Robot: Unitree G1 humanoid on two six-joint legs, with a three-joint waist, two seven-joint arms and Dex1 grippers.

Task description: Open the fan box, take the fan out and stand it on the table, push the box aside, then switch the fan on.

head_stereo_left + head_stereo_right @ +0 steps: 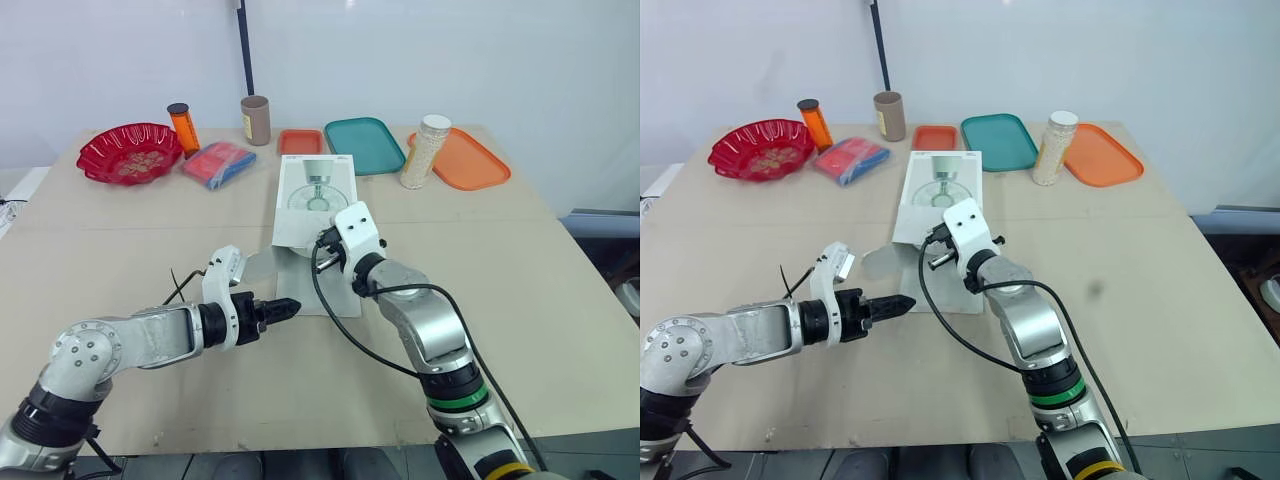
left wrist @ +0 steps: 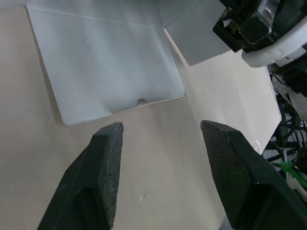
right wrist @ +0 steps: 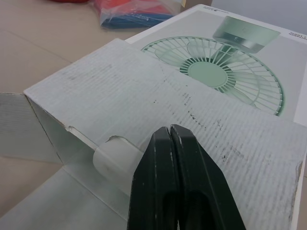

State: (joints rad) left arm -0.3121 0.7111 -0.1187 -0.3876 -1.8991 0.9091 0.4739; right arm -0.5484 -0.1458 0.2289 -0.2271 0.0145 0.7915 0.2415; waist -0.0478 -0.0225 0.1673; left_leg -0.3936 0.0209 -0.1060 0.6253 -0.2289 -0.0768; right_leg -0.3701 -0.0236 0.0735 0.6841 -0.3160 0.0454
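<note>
The white fan box (image 1: 316, 190), printed with a green fan, lies flat at the table's middle. Its near end is open, with the long flap (image 2: 105, 62) and a side flap (image 1: 258, 266) spread on the table. My right gripper (image 3: 170, 139) is shut, its tips at the open mouth, over the box's top wall and beside a white rounded part (image 3: 112, 157) inside. Nothing shows between its fingers. My left gripper (image 2: 160, 129) is open and hovers low over bare table just short of the long flap's end, to the left of the right arm.
Along the far edge stand a red bowl (image 1: 130, 152), an orange bottle (image 1: 183, 127), a brown cylinder (image 1: 256, 119), a blue-red packet (image 1: 217, 163), a small orange tray (image 1: 300, 141), a teal tray (image 1: 363, 144), a jar of white grains (image 1: 426, 150) and an orange tray (image 1: 462, 158).
</note>
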